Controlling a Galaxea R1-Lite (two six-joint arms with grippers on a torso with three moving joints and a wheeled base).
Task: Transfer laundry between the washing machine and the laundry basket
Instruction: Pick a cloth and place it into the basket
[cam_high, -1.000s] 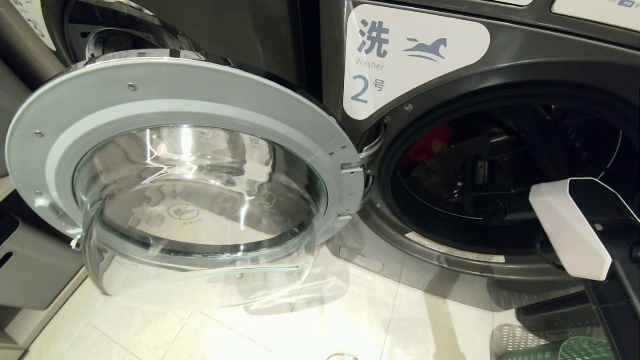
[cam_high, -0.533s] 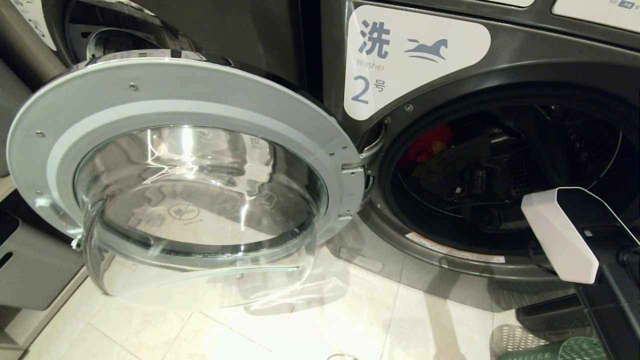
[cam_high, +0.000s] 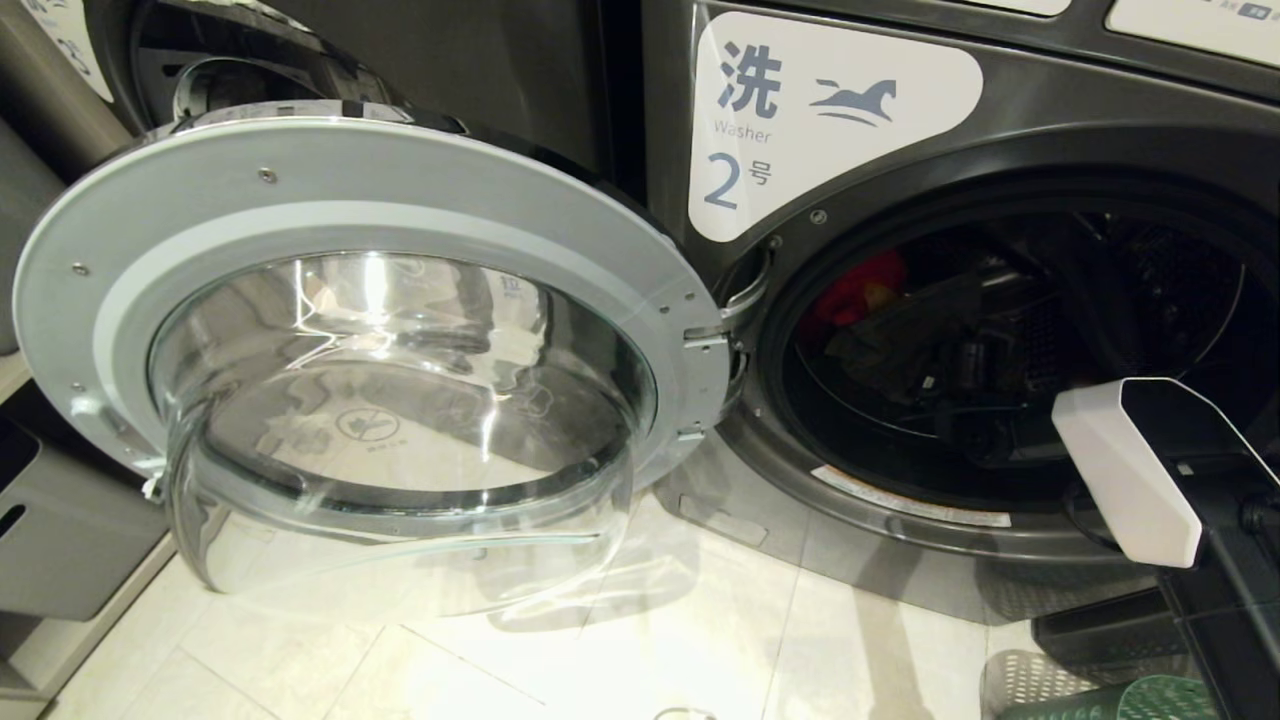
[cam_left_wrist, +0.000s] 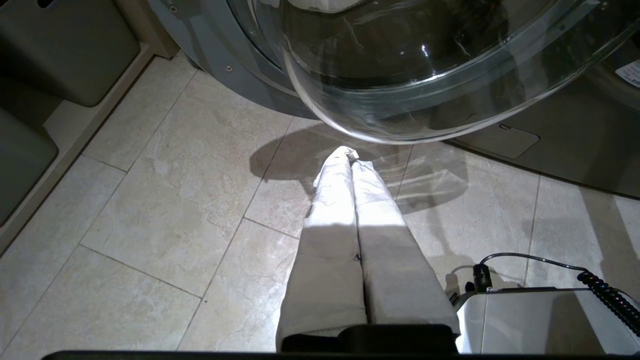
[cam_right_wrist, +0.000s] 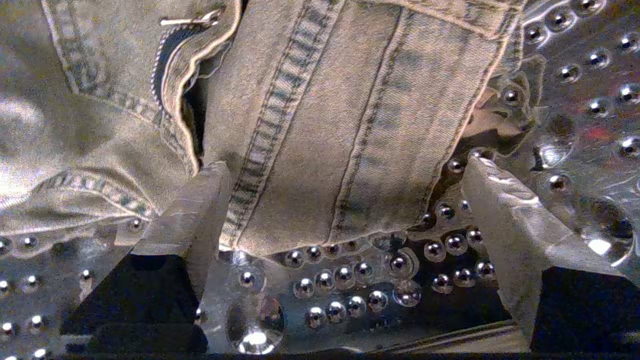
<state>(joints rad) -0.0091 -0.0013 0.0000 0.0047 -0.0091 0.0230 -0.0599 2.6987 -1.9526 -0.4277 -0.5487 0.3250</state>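
- Since a second ago, your right arm's white wrist housing is sitting a little lower and further in at the mouth of the washing machine (cam_high: 1000, 140); everything else in the head view is staying where it was.
- You are working the reach-in step: the right tool (cam_right_wrist: 345, 220) is inside the steel drum (cam_right_wrist: 350, 295) with its fingers (cam_right_wrist: 200, 210) standing wide apart, and nothing is between them yet.
- Laundry is lying right ahead of that tool: a faded denim garment (cam_right_wrist: 320, 125) with its hem between the two fingers' lines, one finger touching or nearly touching the cloth. A red piece (cam_high: 855, 285) is showing deeper in the drum, towards the hinge side.
- Judging from this, you are needing a short push forward so the fingers straddle the hem, then a squeeze on a thick fold near the seam.
- Watch the room: the drum wall is curving up close on both sides of the fingers, and the door opening's rim is just beside your forearm.
- Your exit path is lying back out past the open glass door (cam_high: 400, 400), swung wide on the left, towards the laundry basket (cam_high: 1100, 697) on the floor at bottom right.
- The left tool (cam_left_wrist: 352, 165) is hanging pressed together over the tiles (cam_left_wrist: 150, 210), clear of the door bowl.
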